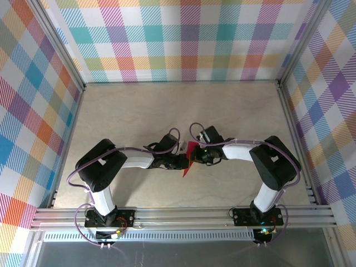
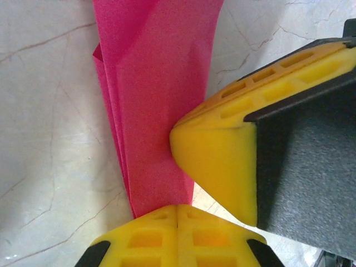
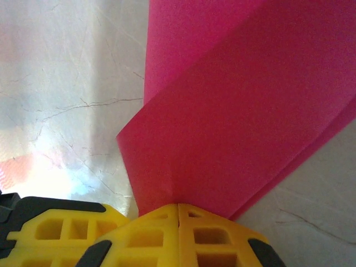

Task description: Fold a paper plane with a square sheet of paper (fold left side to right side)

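- The paper (image 1: pixel 187 168), magenta and folded into a narrow, layered strip, hung between the two grippers over the middle of the table (image 1: pixel 167 111), near its front half.
- In the top view it ran roughly front to back and tapered to a point at the end nearer the arm bases.
- The left gripper (image 2: pixel 177 210) was closed, its two yellow fingertips pressed together on the near end of the paper.
- In the left wrist view the paper (image 2: pixel 161 83) rose away from that pinch and widened, with several stacked edges showing along its left side and a soft crease near the top.
- A yellow finger (image 2: pixel 217 156) of the right gripper came in from the right of that view, its rounded tip touching the paper's right edge.
- The right gripper (image 3: pixel 178 207) was closed too, clamped on an edge of the paper.
- In the right wrist view the paper (image 3: pixel 233 128) spread up and to the right from the grip in two overlapping layers, the upper one cut by a slanted edge.
- Both arms bent inward from their bases, the wrists nearly meeting at the paper.
- Pale, veined tabletop showed behind the paper in both wrist views.
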You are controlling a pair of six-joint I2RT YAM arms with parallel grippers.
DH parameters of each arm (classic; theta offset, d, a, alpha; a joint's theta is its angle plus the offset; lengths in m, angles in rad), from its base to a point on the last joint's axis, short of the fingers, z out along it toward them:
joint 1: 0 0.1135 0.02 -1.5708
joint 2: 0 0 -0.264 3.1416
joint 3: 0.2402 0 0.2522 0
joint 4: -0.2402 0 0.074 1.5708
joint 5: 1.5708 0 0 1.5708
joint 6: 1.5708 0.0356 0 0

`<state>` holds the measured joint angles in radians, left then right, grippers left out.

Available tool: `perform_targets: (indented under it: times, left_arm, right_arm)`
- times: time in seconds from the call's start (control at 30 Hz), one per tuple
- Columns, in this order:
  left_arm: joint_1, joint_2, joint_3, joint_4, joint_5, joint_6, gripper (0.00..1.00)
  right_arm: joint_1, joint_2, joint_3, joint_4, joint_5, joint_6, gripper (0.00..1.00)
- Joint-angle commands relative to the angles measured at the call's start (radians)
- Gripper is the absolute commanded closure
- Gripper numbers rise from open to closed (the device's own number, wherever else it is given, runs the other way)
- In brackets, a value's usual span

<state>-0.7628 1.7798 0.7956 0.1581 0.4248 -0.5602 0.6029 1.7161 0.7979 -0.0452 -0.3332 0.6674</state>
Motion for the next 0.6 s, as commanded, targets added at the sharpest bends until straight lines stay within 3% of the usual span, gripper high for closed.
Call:
perform_targets:
  times: [0.0, 0.57]
  left_arm:
    - [-0.009, 0.045, -0.033, -0.163, -0.092, 0.017, 1.00]
    - [-0.009, 0.070, -0.028, -0.175, -0.095, 0.020, 1.00]
  right_arm:
    - [-0.007, 0.023, 0.012, -0.034, 0.045, -0.023, 0.98]
    - [-0.109, 0.056, 0.064, -0.086, 0.074, -0.083, 0.97]
